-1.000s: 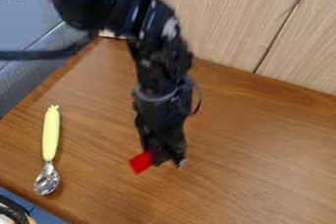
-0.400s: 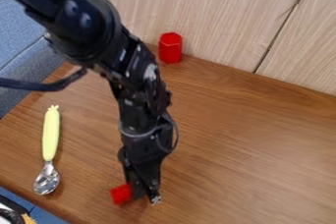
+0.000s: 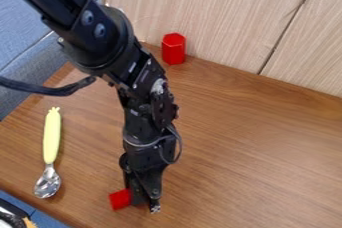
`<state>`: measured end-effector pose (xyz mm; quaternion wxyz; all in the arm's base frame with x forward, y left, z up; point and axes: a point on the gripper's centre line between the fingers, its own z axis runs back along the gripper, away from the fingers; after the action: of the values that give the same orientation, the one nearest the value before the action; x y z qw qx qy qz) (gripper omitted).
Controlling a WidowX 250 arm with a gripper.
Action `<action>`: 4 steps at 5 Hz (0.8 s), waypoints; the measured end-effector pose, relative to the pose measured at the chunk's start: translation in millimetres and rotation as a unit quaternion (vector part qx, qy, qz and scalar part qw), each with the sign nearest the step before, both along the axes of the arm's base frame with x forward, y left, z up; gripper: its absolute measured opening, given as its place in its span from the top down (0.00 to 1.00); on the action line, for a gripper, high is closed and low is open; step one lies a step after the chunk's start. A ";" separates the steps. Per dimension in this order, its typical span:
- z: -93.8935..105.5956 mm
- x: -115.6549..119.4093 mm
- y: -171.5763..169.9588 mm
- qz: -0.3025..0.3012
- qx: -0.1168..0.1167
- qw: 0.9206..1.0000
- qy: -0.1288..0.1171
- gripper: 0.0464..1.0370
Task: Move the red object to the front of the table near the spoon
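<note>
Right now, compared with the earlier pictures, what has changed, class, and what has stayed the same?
The hand moved toward the front of the table, down and slightly left in the picture, carrying the small red piece. This uncovered the upright red block at the back. The spoon stayed put.

The one camera looks down at a slant on the table [image 3: 247, 147] from fairly near.

The table [image 3: 257, 137] is brown wood with wavy lines. A spoon [image 3: 51, 137] lies flat near its left side in the camera view. It has a light yellow handle and a shiny metal scoop at the near end. A red block [image 3: 174, 49] stands up at the back.
</note>
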<state>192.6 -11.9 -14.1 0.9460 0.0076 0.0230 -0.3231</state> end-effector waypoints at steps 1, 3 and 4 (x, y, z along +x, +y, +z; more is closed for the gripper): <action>0.5 -1.9 -1.0 -0.009 -0.003 1.000 0.008 0.40; 27.8 3.1 -4.8 -0.018 -0.027 0.999 -0.021 0.03; 79.1 21.8 -4.3 -0.002 -0.047 0.996 -0.082 0.03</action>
<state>214.4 -16.1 65.0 0.9435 -0.0100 -0.0697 -0.3237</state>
